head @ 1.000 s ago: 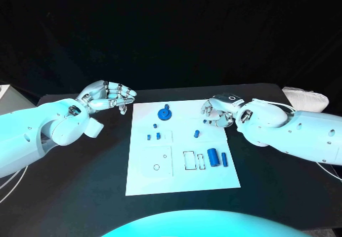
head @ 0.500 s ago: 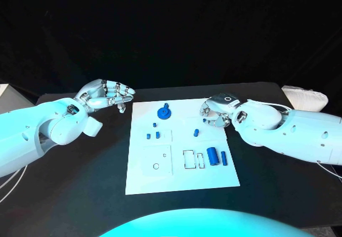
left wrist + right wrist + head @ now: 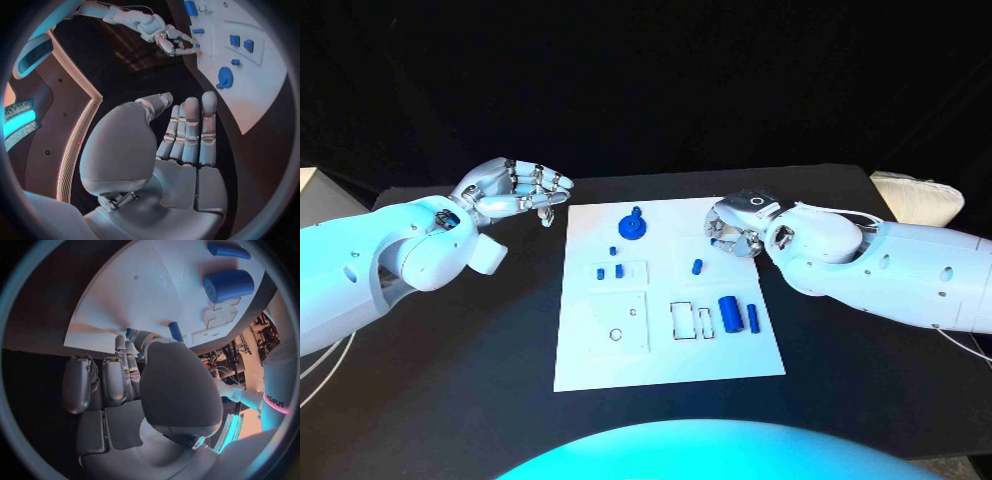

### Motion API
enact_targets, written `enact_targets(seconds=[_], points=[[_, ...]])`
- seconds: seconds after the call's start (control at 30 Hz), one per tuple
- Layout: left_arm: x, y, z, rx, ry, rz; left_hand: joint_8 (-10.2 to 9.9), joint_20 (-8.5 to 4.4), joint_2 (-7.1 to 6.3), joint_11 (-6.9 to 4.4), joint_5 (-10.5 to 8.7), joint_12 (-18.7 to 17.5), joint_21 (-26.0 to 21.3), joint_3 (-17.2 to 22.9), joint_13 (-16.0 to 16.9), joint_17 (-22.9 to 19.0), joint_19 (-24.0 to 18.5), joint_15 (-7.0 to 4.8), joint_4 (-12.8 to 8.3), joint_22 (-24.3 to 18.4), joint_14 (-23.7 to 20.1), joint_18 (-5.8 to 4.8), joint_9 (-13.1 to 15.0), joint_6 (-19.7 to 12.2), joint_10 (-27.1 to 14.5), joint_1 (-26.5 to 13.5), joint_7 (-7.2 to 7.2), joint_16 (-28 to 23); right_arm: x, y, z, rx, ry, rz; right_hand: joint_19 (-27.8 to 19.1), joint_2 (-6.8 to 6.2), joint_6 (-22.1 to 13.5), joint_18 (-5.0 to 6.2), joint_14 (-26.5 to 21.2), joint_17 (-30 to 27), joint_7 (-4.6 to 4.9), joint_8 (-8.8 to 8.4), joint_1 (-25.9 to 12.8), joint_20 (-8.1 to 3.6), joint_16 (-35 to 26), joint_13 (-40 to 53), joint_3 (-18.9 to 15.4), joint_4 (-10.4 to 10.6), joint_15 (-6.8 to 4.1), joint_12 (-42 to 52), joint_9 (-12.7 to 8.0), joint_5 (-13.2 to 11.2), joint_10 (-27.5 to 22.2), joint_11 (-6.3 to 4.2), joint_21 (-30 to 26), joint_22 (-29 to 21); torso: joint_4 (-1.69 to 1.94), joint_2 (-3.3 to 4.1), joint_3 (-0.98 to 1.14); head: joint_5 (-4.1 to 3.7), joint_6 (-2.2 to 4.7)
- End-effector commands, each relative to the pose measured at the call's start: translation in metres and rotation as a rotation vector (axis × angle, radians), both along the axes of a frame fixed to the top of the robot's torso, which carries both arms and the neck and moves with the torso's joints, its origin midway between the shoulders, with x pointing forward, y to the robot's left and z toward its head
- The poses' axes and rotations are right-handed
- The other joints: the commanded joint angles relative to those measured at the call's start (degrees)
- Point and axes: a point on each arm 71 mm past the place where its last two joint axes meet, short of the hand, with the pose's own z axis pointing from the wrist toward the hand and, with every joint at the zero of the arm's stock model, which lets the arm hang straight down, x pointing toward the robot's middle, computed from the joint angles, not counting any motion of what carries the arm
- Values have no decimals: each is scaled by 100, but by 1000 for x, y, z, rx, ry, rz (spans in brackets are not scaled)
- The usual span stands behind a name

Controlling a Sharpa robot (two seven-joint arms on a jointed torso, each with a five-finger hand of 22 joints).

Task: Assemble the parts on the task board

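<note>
Two thick arms come in from the lower left and lower right of the head view. The left arm (image 3: 387, 265) and the right arm (image 3: 906, 270) are smooth white shells with rounded joints, bulging like capsules near the wrists. Small dark screw holes dot both casings. A thin pale cable loops off the right arm near its wrist, and another trails at each lower edge. The left hand (image 3: 516, 192) and the right hand (image 3: 737, 222) are silver metal, built of short jointed segments. Up close, the left hand (image 3: 169, 150) has a broad, smooth grey thumb pad and flat, ridged fingers (image 3: 190, 130); the right hand (image 3: 134, 390) looks the same.
</note>
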Motion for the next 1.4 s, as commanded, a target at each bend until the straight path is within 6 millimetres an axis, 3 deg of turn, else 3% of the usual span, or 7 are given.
enact_targets(seconds=[0.03, 0.57, 0.67, 0.83, 1.13, 1.4], points=[[-1, -1, 1, -7, 0, -13, -40, -9, 10, 19, 6, -18, -20, -31, -6, -6, 46, 8, -16, 8, 19, 20, -7, -48, 10, -57, -2, -22, 0, 1, -4, -36, 15, -1, 172, 37, 34, -115, 235, -8, 5, 39, -12, -42, 34, -5, 31, 9, -35, -24, 9, 39, 36, -8, 26, 630, -1, 4, 3, 5, -15], [-1, -1, 1, -1, 6, -17, -49, -5, 14, 26, 6, -38, -26, -35, -17, -9, 51, 13, -22, 2, 23, 21, -14, -70, -4, -60, 6, -26, -2, 7, -15, -41, 41, 6, 167, -39, 29, -112, 228, -36, 25, 22, -93, -39, 40, -77, 100, -40, -26, -90, 21, 31, 87, 8, 9, 633, -7, -3, 1, 26, -55], [-1, -1, 1, 1, 6, -18, -49, -5, 14, 26, 6, -38, -26, -35, -17, -9, 51, 13, -22, 2, 23, 21, -14, -70, -4, -60, 6, -26, -2, 7, -15, -40, 40, 2, 173, 27, 84, -117, 226, -40, 22, 46, -61, -41, 52, -105, 201, -112, -31, -99, 44, 56, 165, 3, 34, 651, -5, -5, 0, 21, -60], [-1, -1, 0, 3, 6, -19, -51, -4, 17, 28, 7, -43, -29, -34, -20, -10, 52, 14, -23, -1, 24, 22, -16, -74, -7, -59, 8, -27, -2, 7, -14, -40, 23, -9, 234, 270, 302, -157, 229, -9, 4, 213, 62, -56, 120, -115, 475, -436, -95, -66, 181, 49, 544, -49, 266, 782, -2, -5, 1, 18, -67], [-1, -1, 0, 6, 8, -18, -52, -3, 21, 29, 8, -47, -32, -32, -23, -10, 53, 15, -27, -3, 25, 22, -18, -79, -10, -55, 9, -28, -3, 8, -11, -39, -23, -21, 255, 296, 315, -175, 211, -57, 4, 307, -94, -66, 139, -152, 769, -743, -110, -172, 329, -156, 780, -65, 367, 855, -1, -4, 5, 14, -74], [0, 0, 0, 8, 8, -13, -59, 0, 25, 34, 9, -62, -34, -31, -31, -13, 59, 17, -36, -5, 27, 22, -23, -95, -21, -50, 14, -31, -5, 9, -6, 3, -76, -24, 260, 298, 313, -179, 209, -64, 2, 318, -120, -68, 144, -158, 814, -792, -113, -196, 351, -202, 805, -70, 389, 869, -5, -9, 1, 17, -62]])
